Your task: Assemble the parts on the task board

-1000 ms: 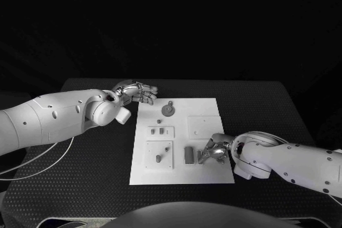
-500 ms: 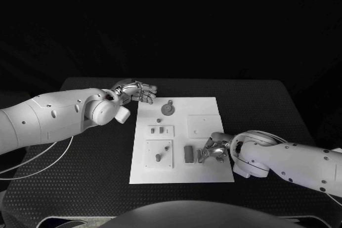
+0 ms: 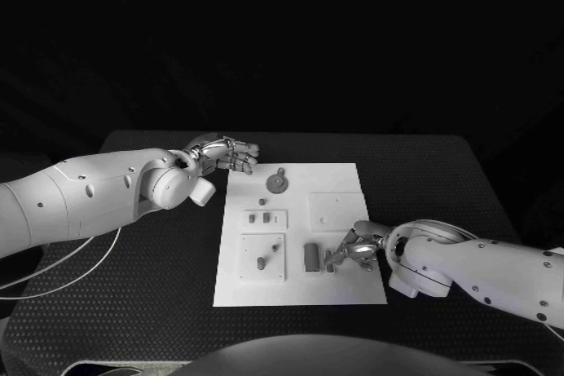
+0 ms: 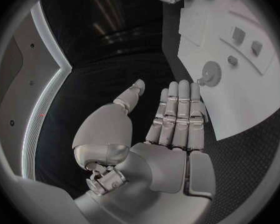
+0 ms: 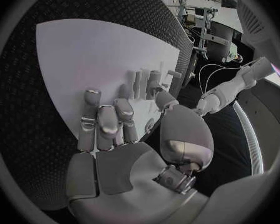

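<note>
Black matting covers the table before me, and the white board lies in the middle of it, its long sides running away from me. My left hand sits off the board's far left corner, over the mat, holding nothing; from my left wrist its fingers lie side by side, straight and pressed together, thumb apart, with the board's corner just beyond the fingertips. My right hand hovers over the board's near right part, fingers bent down toward the white surface. A dark upright block stands just beside that hand, on its left, and a smaller piece sits right at my fingertips; I cannot tell whether I pinch it or only touch it. Farther up the board a round disc lies near the far edge, two small pieces stand on an oblong plate at mid-left, and a raised plate at near left carries a short peg. At mid-right is a plain square plate, well apart from my left hand
</note>
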{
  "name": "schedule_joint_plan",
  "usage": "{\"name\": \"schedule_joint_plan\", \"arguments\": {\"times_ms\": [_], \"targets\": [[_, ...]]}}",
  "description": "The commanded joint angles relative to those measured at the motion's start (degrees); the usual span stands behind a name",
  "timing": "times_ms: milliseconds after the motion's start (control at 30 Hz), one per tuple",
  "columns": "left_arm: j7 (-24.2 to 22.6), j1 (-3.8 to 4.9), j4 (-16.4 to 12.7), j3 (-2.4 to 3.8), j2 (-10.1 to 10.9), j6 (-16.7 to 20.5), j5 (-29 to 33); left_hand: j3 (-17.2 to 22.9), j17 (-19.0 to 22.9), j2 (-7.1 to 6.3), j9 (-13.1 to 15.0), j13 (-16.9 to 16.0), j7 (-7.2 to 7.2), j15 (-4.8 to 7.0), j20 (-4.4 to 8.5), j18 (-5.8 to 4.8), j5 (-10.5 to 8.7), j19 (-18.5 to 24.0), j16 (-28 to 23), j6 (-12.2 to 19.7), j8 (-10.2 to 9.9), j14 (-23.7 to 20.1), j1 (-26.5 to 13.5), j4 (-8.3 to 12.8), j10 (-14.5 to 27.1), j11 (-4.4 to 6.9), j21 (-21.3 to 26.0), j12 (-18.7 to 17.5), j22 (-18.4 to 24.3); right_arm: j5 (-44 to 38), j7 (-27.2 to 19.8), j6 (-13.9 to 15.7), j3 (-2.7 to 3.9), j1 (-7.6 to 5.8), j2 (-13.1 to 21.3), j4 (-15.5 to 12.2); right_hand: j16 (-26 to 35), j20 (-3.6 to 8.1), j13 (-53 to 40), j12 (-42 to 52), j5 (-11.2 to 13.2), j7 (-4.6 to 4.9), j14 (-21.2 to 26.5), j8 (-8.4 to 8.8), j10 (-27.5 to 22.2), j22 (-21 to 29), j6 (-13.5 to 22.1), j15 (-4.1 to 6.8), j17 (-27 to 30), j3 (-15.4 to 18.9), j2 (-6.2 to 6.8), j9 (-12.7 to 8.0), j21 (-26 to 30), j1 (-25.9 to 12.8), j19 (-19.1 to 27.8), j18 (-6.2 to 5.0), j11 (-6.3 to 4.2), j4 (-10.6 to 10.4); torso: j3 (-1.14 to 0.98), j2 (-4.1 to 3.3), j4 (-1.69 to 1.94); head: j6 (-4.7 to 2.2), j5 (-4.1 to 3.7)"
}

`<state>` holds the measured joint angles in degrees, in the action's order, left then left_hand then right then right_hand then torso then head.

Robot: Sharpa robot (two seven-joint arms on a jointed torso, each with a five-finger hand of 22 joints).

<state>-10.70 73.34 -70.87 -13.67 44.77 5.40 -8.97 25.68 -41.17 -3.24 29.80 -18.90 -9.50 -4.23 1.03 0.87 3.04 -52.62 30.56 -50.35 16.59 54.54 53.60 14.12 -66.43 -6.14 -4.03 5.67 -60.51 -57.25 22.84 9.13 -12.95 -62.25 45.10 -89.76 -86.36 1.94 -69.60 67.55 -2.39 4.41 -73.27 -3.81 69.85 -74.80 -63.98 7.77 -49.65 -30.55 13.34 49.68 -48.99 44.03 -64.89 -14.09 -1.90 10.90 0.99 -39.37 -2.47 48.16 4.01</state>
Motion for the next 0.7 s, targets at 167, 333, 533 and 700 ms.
{"name": "schedule_joint_plan", "arguments": {"times_ms": [167, 333, 533, 700], "targets": [[-1.5, 0.05, 0.6, 0.05, -0.6, 1.0, 1.3, 0.1, -0.1, -0.19, -0.3, 0.1, -0.11, -0.42, 0.03, -0.27, 0.14, 0.3, -0.3, 1.1, -0.6, -0.1, -0.1, -0.1, 0.2, -0.54, 0.1, -0.4, 0.1, 7.6, -8.9, 2.4, 0.24, -2.48, 0.9, 3.4, 1.2, 0.03, 2.2, -3.4, -0.2, 1.69, 2.7, 0.31, -4.4, 0.1, 6.0, -1.38, 2.3, -0.8, 3.47, -1.1, 1.0, -4.0, 1.5, -0.67, 1.57, -3.7, 0.11, 0.12, 0.0, -2.41, -1.05], [-2.0, 0.06, 2.2, 0.08, -1.4, 0.8, 1.6, 0.1, -0.1, -0.2, -0.4, 0.3, 0.02, -0.44, 0.01, -0.28, 0.11, 0.4, -0.5, 1.7, -0.9, -0.3, -0.2, -0.2, 0.6, -0.62, 0.1, -0.7, 0.1, 18.0, -22.3, 3.4, 1.22, -3.55, -0.1, 11.4, 1.5, -0.19, 2.3, -3.8, -0.2, 2.25, 3.7, 0.06, -5.5, 0.0, 7.6, -1.97, 2.3, -1.0, 2.5, -1.4, 1.4, -3.5, 2.6, -0.53, 2.15, -3.1, 0.33, 0.61, -0.05, -4.22, -1.62], [-2.3, 0.14, 4.8, 0.17, -2.3, 0.3, 2.1, 0.2, 0.5, 0.1, -0.5, 0.6, 0.18, -0.78, -0.29, -0.42, 0.13, 1.3, -1.8, 2.1, -0.9, -0.9, -0.1, -0.1, 1.6, -0.8, 0.3, -1.4, 0.5, 26.6, -32.7, -2.8, 3.23, -3.94, -3.5, 23.2, 3.6, -0.87, 3.4, -5.8, -0.3, 2.35, 5.9, -0.25, -7.1, 0.2, 7.7, -2.08, 3.2, -1.8, -2.3, -1.3, 2.6, -0.8, 4.7, 0.05, 2.26, -0.8, 0.55, 1.59, 0.07, -6.08, -1.94], [-2.8, 0.16, 8.6, 0.32, -3.9, -0.4, 2.2, 0.7, 2.3, 0.46, -0.7, 2.4, 0.19, -2.02, -1.43, -0.6, 0.12, 4.0, -6.0, 3.0, -1.2, -3.9, -0.1, 0.1, 5.3, -1.37, 0.5, -2.0, 1.7, 32.6, -37.6, -3.6, 6.12, -3.92, -8.3, 34.3, 15.9, -3.71, 12.9, -19.1, -0.2, 2.92, 13.7, -0.19, -11.4, 3.8, 8.2, -2.9, 9.1, -1.2, -6.66, -1.2, 10.3, 0.8, 13.4, 2.54, 2.98, 4.6, 0.81, 3.06, 0.06, -7.95, -2.37]]}}
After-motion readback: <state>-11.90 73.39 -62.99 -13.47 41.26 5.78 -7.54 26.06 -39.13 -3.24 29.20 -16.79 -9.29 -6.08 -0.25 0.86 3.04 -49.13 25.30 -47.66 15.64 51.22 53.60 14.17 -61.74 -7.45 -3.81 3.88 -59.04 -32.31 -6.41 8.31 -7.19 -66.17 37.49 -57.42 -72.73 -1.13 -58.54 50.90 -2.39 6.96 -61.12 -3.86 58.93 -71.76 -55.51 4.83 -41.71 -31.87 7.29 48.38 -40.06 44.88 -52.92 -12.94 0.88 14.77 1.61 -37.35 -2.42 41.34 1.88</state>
